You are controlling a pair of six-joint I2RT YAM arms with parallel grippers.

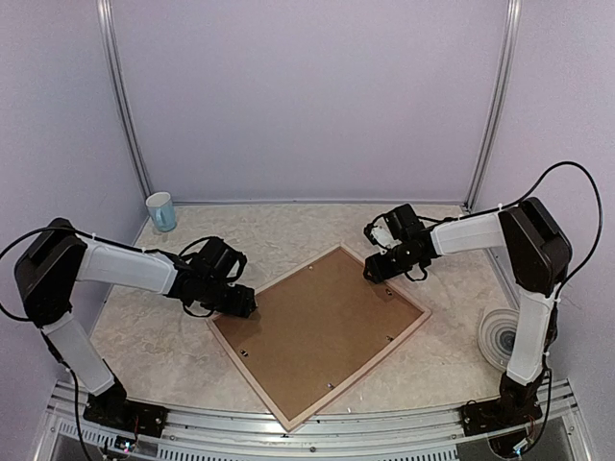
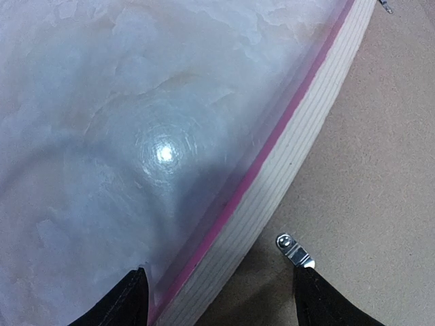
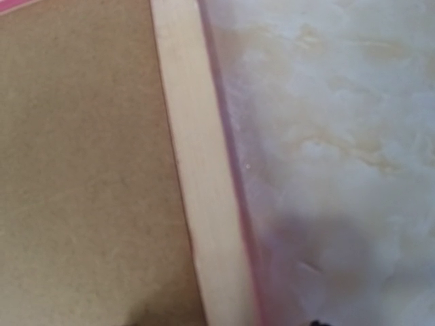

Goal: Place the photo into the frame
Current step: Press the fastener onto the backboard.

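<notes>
The frame (image 1: 252, 376) lies face down on the table, pale wood rails up, with a brown backing board (image 1: 322, 331) set in it. The photo is out of view. My left gripper (image 1: 240, 303) is at the frame's left corner. In the left wrist view it (image 2: 219, 272) stands open astride the rail (image 2: 299, 142), one finger over the table, the other beside a metal clip (image 2: 296, 251). My right gripper (image 1: 380, 269) hangs low over the rail just past the far corner. Its wrist view shows the rail (image 3: 200, 170) close up and only a sliver of fingertip (image 3: 316, 323).
A pale blue cup (image 1: 161, 211) stands at the back left corner. A white round disc (image 1: 502, 336) lies at the right edge by the right arm. More small clips dot the backing board. The marbled table (image 1: 144, 346) meets walls at the back and sides.
</notes>
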